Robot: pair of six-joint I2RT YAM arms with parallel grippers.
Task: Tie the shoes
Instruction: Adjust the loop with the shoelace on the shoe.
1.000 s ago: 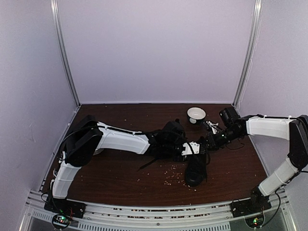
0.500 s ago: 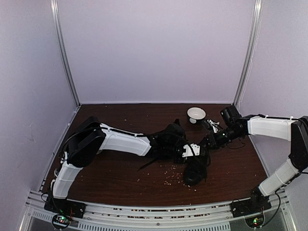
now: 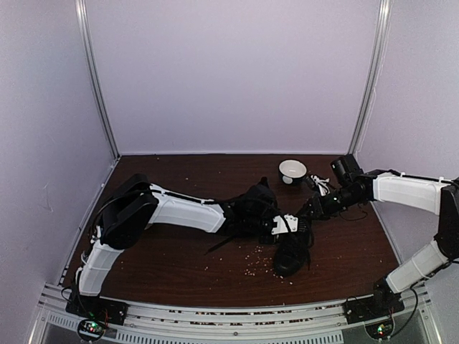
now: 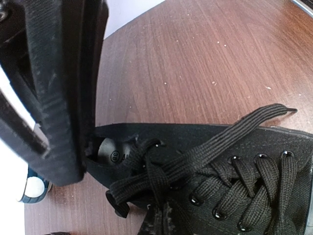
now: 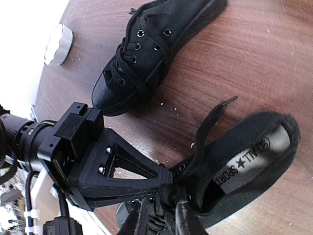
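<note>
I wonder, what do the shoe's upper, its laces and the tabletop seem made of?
Shoe upper: matt black canvas, probably; fine weave shows. Laces: flat woven fabric, ribbed. Tabletop: reddish-brown wood or laminate, streaky grain, slight sheen.

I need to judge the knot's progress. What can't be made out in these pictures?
- Top view: near shoe, black on black, too small to trace any knot.
- Right wrist view: right gripper cut off by the bottom edge; its grip is unclear.
- Left wrist view: right gripper blocks that shoe's heel.
</note>
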